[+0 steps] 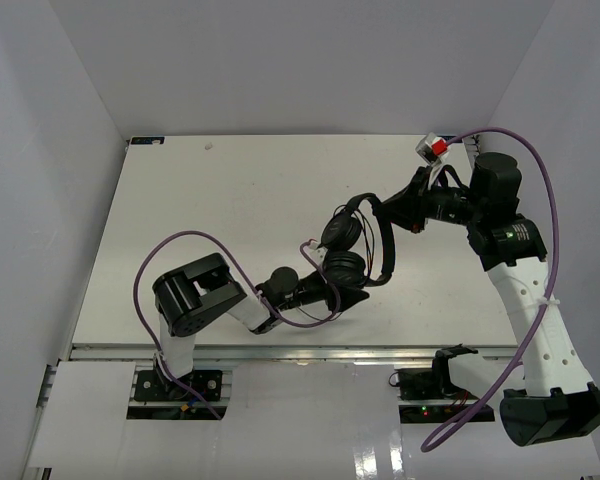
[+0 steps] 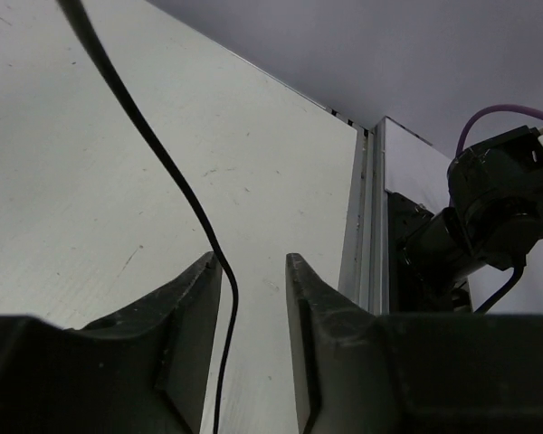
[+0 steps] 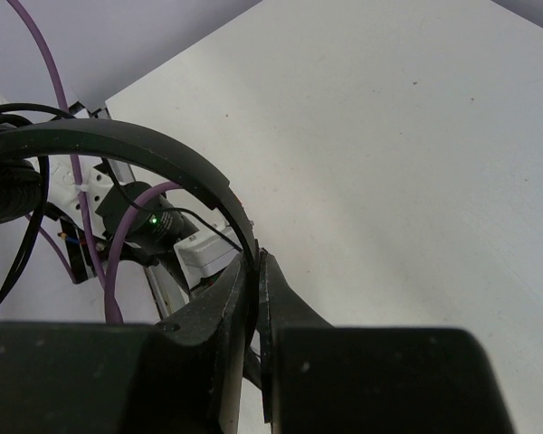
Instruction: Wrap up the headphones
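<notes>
Headphones (image 1: 342, 250) sit mid-table (image 1: 230, 200), cord threaded through the left jaws.
Your left gripper (image 2: 253, 298) is part-open, cord (image 2: 176, 181) loose between the fingers, likely as a guide. Your right gripper (image 3: 256, 271) is clamped on the headband (image 3: 145, 149), steadying it.

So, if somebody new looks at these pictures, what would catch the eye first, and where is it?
The black headphones stand out against the white table, near its middle, with the right gripper shut on their curved headband. Just nearer to the arm bases, the left gripper is open, and the thin black cord runs down between its fingers.
</notes>
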